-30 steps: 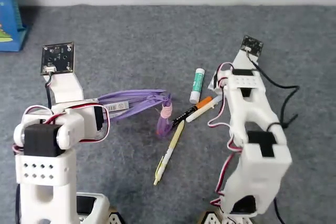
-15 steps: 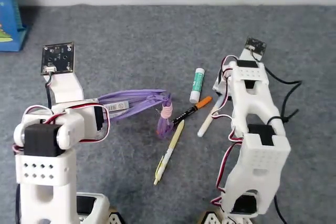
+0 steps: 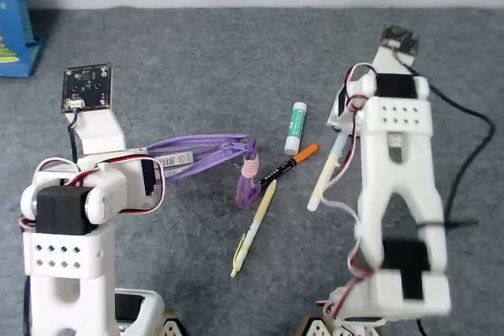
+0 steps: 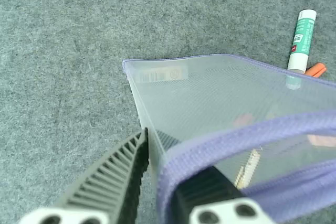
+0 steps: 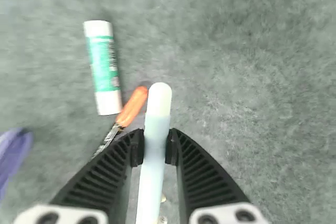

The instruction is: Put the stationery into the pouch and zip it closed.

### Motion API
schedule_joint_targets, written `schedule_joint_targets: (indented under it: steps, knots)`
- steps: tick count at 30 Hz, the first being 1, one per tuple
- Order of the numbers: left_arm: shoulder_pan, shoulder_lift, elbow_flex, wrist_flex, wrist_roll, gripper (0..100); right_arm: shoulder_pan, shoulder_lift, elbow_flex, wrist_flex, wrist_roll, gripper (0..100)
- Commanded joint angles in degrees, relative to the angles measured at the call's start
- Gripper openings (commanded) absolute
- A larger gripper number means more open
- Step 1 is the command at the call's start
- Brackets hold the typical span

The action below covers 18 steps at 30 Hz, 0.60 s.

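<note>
The left pincer [image 4: 156,145] is clamped on one end of the pouch [image 3: 201,149], holding it off the desk [image 3: 197,45]. The right pincer [image 5: 155,141] is closed on a pale pen [image 3: 326,172], lifted in the air well beyond the pouch's far end. The glue stick [image 3: 295,127], the orange-capped marker [image 3: 288,165] and the yellow pen [image 3: 253,228] lie on the desk just past that same far end of the pouch.

By this layout the job looks barely begun. One item is picked up but not yet inserted, three wait outside, and the zipping is not yet done.
</note>
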Motion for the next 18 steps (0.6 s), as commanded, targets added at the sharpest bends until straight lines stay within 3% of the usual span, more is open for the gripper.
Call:
schedule_joint_targets:
  steps: [1, 12, 18]
  knots:
    - [0.3, 0.3, -0.1, -0.2, 0.7, 1, -4.1, -13.5, 5.0, 0.4, 0.6, 0.8]
    - [0.2, 0.3, -0.1, -0.2, 0.7, 1, -17.0, -57.9, 36.5, -24.0, 5.3, 0.8]
    - [0.2, 0.3, -0.1, -0.2, 0.7, 1, -24.1, -73.9, 41.3, -30.2, 7.6, 0.8]
